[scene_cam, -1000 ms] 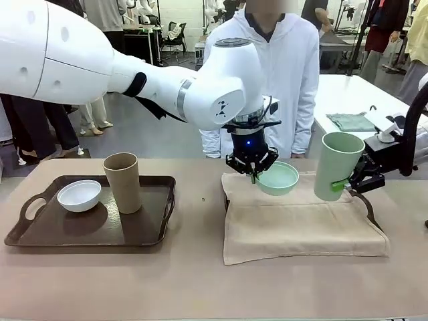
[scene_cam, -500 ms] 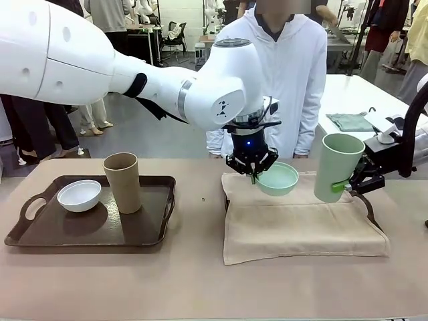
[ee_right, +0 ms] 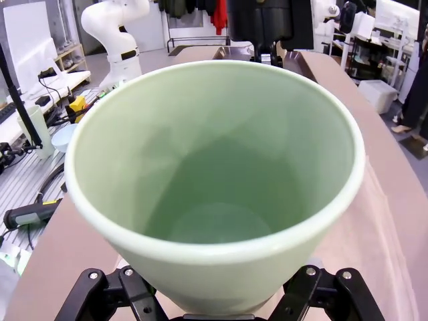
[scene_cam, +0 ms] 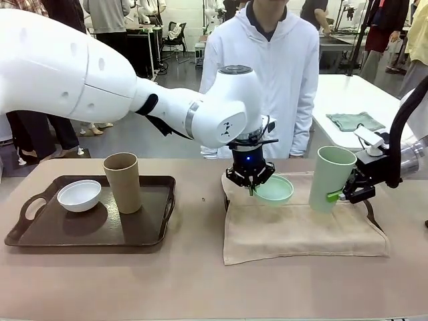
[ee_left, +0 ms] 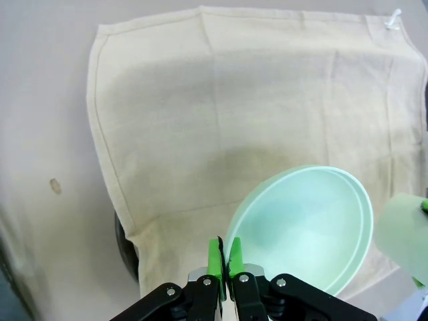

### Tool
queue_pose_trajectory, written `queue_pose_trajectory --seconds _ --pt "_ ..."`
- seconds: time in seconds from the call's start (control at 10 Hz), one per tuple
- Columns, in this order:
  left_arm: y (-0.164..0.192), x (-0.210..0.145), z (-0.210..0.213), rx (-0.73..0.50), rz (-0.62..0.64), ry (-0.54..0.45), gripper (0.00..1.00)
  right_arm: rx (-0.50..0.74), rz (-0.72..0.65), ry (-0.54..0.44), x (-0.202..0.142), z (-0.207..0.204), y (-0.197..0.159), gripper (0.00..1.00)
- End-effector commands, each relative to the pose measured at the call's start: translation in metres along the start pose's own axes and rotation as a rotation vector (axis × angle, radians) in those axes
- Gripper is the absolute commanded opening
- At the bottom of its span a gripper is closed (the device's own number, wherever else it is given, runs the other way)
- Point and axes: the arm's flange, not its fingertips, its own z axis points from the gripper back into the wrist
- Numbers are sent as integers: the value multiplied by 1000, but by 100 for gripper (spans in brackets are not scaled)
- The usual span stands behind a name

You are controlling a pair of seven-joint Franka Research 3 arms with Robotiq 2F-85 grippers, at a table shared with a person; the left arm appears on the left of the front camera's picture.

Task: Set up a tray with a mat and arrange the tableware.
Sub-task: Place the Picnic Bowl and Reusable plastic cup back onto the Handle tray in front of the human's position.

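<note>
Within the last second both pieces had come down toward the mat [scene_cam: 301, 231] — the left gripper [scene_cam: 250, 182] pinching the rim of the small mint-green bowl [scene_cam: 275, 190], the right gripper [scene_cam: 336, 194] clamped on the tilted tall mint-green cup [scene_cam: 330, 175] — so set-down looked near.

Legible text, labels, numbers, signs: none. Sole marking: a small black emblem [scene_cam: 226, 128] on the wrist housing of the white left arm [scene_cam: 80, 73], at 11 o'clock from the small mint-green bowl [scene_cam: 274, 190]; no letters can be made out in it.
</note>
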Motion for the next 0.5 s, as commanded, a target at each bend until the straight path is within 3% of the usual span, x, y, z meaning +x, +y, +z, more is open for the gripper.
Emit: queue_pose_trajectory --seconds 0.0,0.4 --pt "-6 3 0 10 7 -29 4 15 8 21 -9 -4 -9 82" --pt "-9 -1 -16 32 -8 -23 4 1 11 25 -23 -11 -17 82"
